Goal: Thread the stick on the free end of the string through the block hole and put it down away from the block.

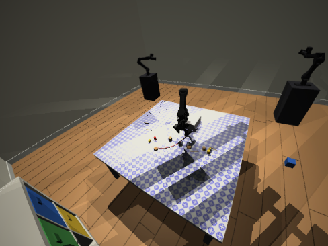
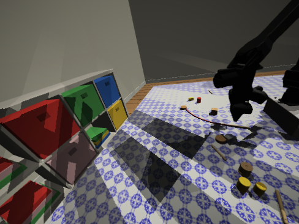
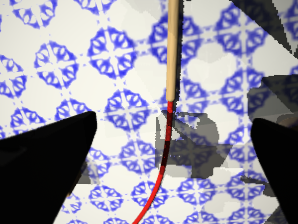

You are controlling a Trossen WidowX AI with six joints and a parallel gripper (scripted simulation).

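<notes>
The thin wooden stick lies flat on the table, and its red string runs from its near end out of the bottom of the wrist view. My gripper is open and empty, low over the place where stick and string join, with one finger on each side. In the exterior view the gripper hangs over the stick. The string curves to the round button. The small wooden block stands left of the gripper, apart from it. Its hole is not visible.
A yellow cube and a red cylinder sit beyond the button. A brown disc, a loose stick, three short cylinders and another stick lie nearer. The arm's base is behind the gripper.
</notes>
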